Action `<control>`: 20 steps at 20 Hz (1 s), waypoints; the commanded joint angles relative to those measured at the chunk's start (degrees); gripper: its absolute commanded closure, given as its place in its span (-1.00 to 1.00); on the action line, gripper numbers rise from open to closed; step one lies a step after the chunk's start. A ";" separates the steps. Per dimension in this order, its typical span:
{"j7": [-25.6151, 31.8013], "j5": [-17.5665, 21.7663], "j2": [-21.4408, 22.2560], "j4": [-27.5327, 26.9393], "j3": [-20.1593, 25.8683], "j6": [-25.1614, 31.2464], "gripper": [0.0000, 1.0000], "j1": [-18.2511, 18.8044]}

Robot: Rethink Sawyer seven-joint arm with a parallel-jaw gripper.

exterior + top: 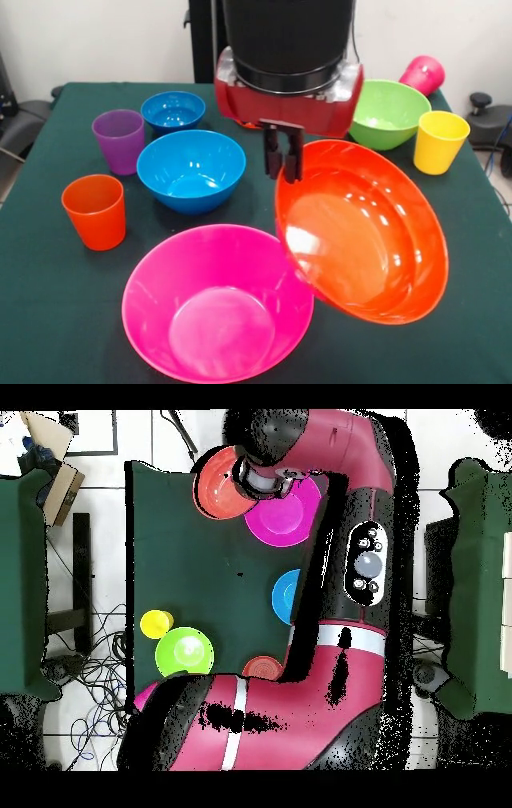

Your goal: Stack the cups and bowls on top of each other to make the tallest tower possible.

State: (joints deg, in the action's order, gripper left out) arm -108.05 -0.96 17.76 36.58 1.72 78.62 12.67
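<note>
From the front, the black two-fingered gripper is clamped on the upper rim of the large glossy orange plastic bowl, which is tilted steeply, its lower edge beside the very large pink plastic bowl on the dark green table. Overhead, the orange bowl touches the pink bowl under the red arm.

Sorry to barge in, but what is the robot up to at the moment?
The gripper has its jaws shut on the rim of the large orange bowl, holding it tilted beside the big pink bowl. Nothing is stacked yet: the other bowls and cups sit apart on the table, and the magenta cup lies on its side.
</note>
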 commanded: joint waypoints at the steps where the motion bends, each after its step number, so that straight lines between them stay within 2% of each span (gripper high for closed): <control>1: 11.98 0.62 1.04 4.88 5.84 2.30 1.00 2.22; 20: 15.49 0.98 -0.20 5.66 7.76 0.30 1.00 4.19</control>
State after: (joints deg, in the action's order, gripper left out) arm -108.05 -0.96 17.64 36.59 2.37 78.62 15.93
